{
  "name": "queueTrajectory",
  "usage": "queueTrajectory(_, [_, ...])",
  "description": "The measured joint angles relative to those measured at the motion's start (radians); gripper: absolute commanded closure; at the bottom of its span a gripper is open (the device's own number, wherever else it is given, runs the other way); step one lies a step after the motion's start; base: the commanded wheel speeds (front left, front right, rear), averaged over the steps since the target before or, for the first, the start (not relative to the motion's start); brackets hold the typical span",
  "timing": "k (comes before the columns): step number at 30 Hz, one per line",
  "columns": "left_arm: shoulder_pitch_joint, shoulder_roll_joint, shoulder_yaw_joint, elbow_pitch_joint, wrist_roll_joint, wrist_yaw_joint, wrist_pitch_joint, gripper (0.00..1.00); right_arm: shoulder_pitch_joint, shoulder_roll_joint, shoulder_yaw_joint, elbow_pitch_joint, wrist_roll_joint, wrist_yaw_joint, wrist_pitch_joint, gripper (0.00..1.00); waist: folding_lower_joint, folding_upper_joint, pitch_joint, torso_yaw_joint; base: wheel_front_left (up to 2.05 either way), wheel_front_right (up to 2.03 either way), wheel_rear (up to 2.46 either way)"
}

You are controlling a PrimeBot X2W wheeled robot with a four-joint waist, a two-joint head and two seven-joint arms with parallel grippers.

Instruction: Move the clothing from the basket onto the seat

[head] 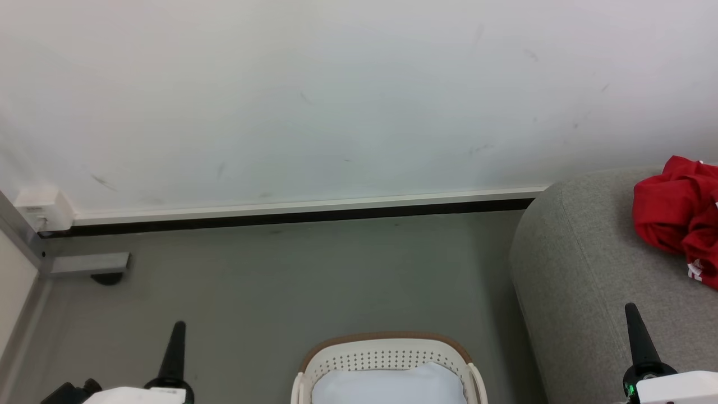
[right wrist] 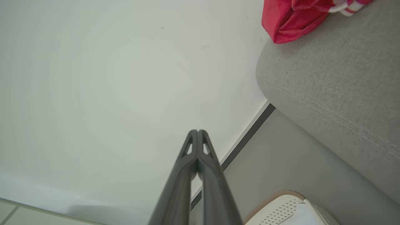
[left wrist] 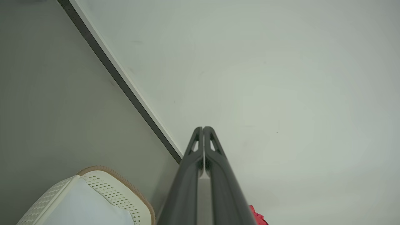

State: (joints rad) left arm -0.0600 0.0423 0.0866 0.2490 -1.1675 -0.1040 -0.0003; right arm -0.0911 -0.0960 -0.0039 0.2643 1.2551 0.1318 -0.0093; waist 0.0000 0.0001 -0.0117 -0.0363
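The cream basket [head: 387, 353] with its brown rim stands on the floor at the bottom centre, holding a pale white garment [head: 390, 384]. To the right is the light grey seat [head: 583, 269], with a crumpled red garment [head: 681, 213] lying on top. My left gripper [head: 178, 326] is at the lower left, left of the basket, shut with nothing in it. My right gripper [head: 631, 308] is at the lower right, over the seat's front, also shut and empty. The left wrist view shows shut fingers [left wrist: 203, 128] and the basket [left wrist: 125, 193]. The right wrist view shows shut fingers [right wrist: 197, 131], the seat [right wrist: 328, 81] and the red garment [right wrist: 290, 22].
A white wall [head: 336, 95] with a dark skirting strip [head: 280, 216] runs behind the grey floor [head: 280, 280]. A small white box [head: 42, 207] and a grey bracket [head: 90, 264] sit at the far left corner.
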Motion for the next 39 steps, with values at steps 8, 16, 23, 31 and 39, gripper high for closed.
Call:
queueTrajectory(8, [-0.007, 0.001, 0.004, 0.0, -0.079, -0.002, 0.018, 1.0, -0.004, 0.006, -0.017, -0.002, 0.063, 0.0, 0.021, 1.0, 0.0, 0.0, 0.002, 0.005, 0.0, 0.0, 0.0])
queueTrajectory(16, [-0.017, 0.001, 0.009, 0.001, -0.153, -0.009, 0.038, 1.0, -0.008, 0.012, -0.034, -0.004, 0.122, 0.0, 0.04, 1.0, 0.0001, 0.0, 0.003, 0.01, 0.0, 0.0, 0.0])
queueTrajectory(23, [-0.025, 0.001, 0.012, 0.001, -0.207, -0.011, 0.053, 1.0, -0.009, 0.018, -0.046, -0.005, 0.168, 0.0, 0.054, 1.0, 0.0, 0.0, 0.005, 0.015, 0.0, 0.0, 0.0])
queueTrajectory(31, [-0.033, 0.002, 0.016, 0.001, -0.268, -0.014, 0.07, 1.0, -0.01, 0.025, -0.062, -0.006, 0.22, 0.0, 0.071, 1.0, 0.0, 0.0, 0.007, 0.02, 0.0, 0.0, 0.0])
queueTrajectory(39, [-0.039, 0.002, 0.021, 0.002, -0.323, -0.019, 0.087, 1.0, -0.012, 0.03, -0.074, -0.007, 0.264, 0.0, 0.088, 1.0, 0.0, 0.0, 0.008, 0.025, 0.0, 0.0, 0.0])
